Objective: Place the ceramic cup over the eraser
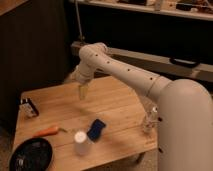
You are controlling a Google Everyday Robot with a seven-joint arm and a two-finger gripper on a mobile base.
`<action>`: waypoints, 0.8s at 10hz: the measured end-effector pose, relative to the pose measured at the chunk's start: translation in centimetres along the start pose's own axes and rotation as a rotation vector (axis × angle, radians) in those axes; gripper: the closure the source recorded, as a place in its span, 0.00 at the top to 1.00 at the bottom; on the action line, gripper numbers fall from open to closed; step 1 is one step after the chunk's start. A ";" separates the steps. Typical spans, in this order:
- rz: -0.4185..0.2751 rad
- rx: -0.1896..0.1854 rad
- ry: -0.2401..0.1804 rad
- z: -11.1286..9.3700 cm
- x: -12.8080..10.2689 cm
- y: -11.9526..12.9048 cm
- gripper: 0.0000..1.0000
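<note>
One cup on counter, just beside one eraser, one plate, one bottle, end effector over counter's far side, fingers apart

My gripper hangs with jaws spread above the back of the table, bare wood beneath it. Near the front edge the ceramic cup and blue eraser crowd together. A clear bottle blocks the right edge.

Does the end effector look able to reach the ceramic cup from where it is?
Probably yes: the end effector hangs open above the table, nothing standing between it and the ceramic cup; the blue eraser sits close beside it.
</note>
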 end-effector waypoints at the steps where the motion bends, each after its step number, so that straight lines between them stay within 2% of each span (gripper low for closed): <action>1: 0.000 -0.002 0.003 -0.1 -0.1 0.0 0.80; 2: -0.004 -0.005 0.028 -0.1 0.2 -0.2 0.80; 8: -0.001 -0.007 0.032 -0.2 0.0 -0.3 0.80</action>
